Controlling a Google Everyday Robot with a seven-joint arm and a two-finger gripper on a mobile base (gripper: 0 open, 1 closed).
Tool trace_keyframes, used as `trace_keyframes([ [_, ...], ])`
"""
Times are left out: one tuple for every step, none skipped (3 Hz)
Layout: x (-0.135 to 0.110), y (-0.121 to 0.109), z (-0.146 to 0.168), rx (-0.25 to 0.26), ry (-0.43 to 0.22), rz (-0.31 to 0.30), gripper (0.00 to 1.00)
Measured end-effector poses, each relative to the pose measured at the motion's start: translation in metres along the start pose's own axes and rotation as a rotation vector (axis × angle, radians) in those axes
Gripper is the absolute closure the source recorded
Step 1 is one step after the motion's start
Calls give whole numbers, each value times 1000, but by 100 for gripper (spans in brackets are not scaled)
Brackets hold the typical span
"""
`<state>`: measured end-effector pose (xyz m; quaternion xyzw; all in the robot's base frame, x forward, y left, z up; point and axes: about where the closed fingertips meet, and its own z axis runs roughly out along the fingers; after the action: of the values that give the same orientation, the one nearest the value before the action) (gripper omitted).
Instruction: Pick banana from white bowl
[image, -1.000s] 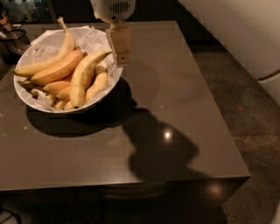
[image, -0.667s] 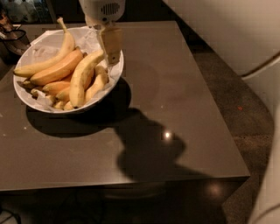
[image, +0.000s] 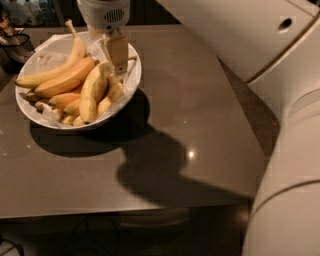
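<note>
The white bowl (image: 135, 75) stands at the table's far left, lined with crumpled white paper and filled with several bananas. The banana (image: 93, 93), thick and pale yellow, lies in the bowl's right half, its thin stem pointing toward the right rim. A plump orange-toned banana (image: 65, 78) and a slimmer long banana (image: 55, 71) lie to its left. My gripper (image: 116, 54) hangs over the bowl's right part, just above the banana's upper end, near its stem.
The bowl sits on a grey-brown table (image: 200, 110) whose front edge runs along the lower part of the view. My large white arm (image: 285, 150) fills the right side. A dark wire object (image: 12, 42) stands at the far left beyond the bowl.
My gripper has moved left from the bowl's right rim to over the bananas. My arm has come further into view on the right.
</note>
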<state>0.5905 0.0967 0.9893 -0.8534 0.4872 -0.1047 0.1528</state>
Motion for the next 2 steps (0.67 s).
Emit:
trace_keyframes([
  [0, -8, 8, -10, 7, -15, 32],
  [3, -19, 16, -18, 17, -26, 34],
])
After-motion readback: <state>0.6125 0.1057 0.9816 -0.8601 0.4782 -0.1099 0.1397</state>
